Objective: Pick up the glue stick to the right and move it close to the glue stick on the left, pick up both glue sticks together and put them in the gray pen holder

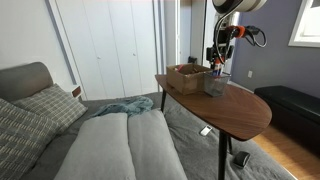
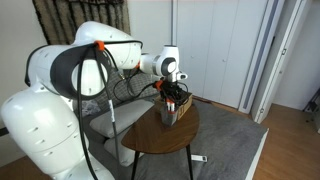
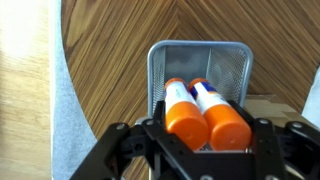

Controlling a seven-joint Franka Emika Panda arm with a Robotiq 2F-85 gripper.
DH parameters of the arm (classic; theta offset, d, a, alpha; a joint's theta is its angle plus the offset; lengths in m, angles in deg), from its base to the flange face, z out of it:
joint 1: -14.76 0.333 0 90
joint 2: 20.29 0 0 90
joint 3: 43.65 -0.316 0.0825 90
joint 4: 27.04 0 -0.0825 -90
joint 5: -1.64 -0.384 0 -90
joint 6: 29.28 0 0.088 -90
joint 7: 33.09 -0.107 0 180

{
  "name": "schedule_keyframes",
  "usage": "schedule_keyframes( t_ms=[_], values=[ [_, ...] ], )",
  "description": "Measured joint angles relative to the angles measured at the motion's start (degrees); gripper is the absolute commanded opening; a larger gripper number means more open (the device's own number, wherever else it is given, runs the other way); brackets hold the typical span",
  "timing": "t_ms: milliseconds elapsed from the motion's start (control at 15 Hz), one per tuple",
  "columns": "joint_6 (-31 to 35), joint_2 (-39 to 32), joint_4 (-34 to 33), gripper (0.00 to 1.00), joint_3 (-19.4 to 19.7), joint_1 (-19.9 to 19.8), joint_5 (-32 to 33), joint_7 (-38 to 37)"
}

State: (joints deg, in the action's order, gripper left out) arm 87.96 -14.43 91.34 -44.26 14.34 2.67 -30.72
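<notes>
Orange caps face the wrist camera: two glue sticks (image 3: 187,122) stand side by side, touching, one left and one right, pinched between the fingers of the gripper (image 3: 207,130). The jaws are clamped on the pair, one finger (image 3: 140,140) pressing from the left and its partner from the right.

The relation that matters is vertical. The gray pen holder (image 3: 200,58) lies straight under the tool, and its open mouth frames the white bodies of the sticks. Their long axes run along the gripper's approach line, caps up and bases down, and the lower ends seem already to be at or just inside the rim. How deep they reach I cannot tell. I judge that the coming move calls for little more than a short descent and a release, provided both bases stay inside the mesh wall.

In an exterior view the holder (image 1: 217,84) sits on the wooden table (image 1: 245,110), just beside a brown box (image 1: 185,76), with the arm hanging above it.

By count there are two glue sticks, one gray holder, one brown box and one gripper.
</notes>
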Motion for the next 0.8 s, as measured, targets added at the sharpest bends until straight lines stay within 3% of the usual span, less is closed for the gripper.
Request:
schedule_keyframes(
  t_ms=[800],
  values=[
    [-0.02,-0.22,3.3,0.37,-0.04,0.17,-1.46,0.0]
  ],
)
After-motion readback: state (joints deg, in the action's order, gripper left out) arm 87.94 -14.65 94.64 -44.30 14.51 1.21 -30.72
